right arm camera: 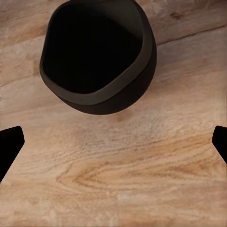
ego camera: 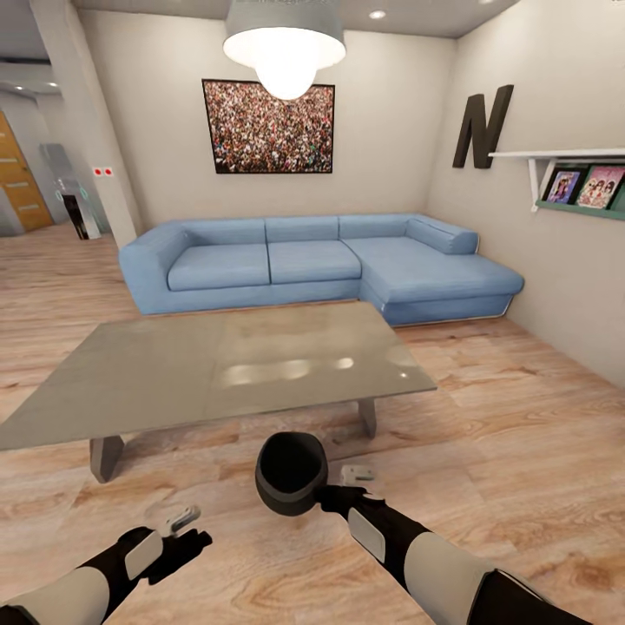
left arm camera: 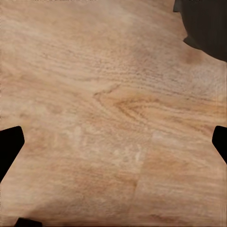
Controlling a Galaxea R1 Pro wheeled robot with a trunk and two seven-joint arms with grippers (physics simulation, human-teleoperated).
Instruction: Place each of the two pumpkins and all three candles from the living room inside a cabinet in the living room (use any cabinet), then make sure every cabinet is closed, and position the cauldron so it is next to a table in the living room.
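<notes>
Matte black round-bellied cauldron (ego camera: 291, 474), wide mouth open and empty, low centre of head frame, on wooden floor just in front of the low glossy grey rectangular coffee table (ego camera: 174, 365), near its right leg.

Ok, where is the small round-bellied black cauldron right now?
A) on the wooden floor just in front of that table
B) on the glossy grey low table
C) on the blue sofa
A: the cauldron sits on the wooden floor before the grey table, beside the right gripper.
</notes>
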